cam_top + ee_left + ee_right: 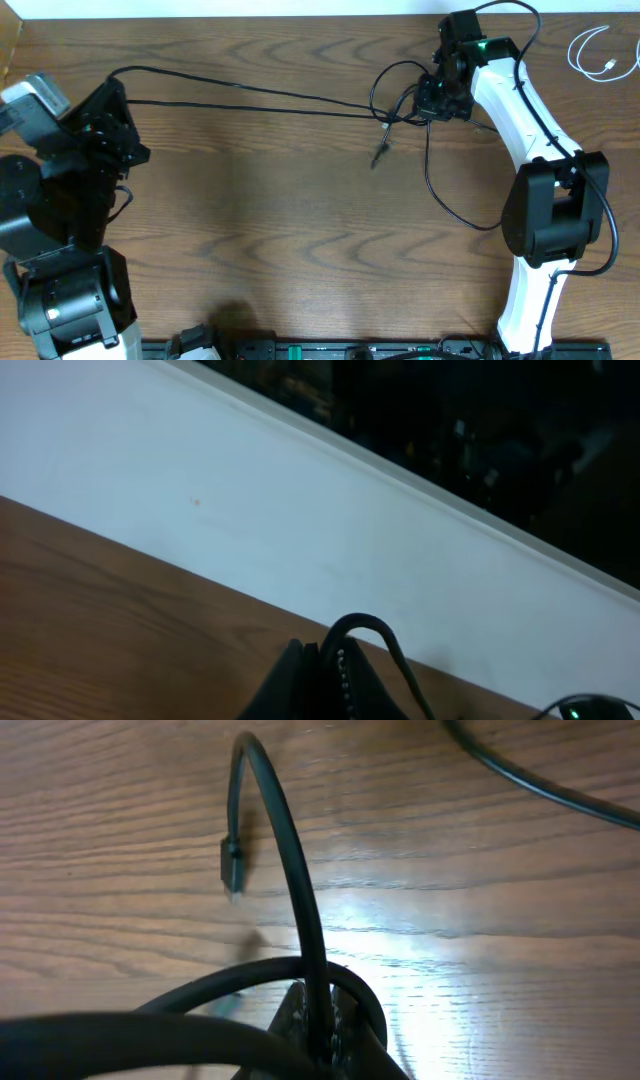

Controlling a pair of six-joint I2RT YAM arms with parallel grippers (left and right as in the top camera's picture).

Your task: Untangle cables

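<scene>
Right gripper (pixel 320 1015) & left gripper (pixel 322 665) pinch black cables (pixel 293 850) taut.

We are looking down on a brown wooden table (pixel 260 230), its grain running in long wavy bands from side to side. A pale white strip (pixel 230 8) is lying along its far edge. The left wrist view is showing us a broad white surface (pixel 250 510) beyond the wood, with a dark, blurred space (pixel 470 430) behind it. In the right wrist view, light is glaring off the wood. A dark rail (pixel 330 350) is running along the near edge.
</scene>
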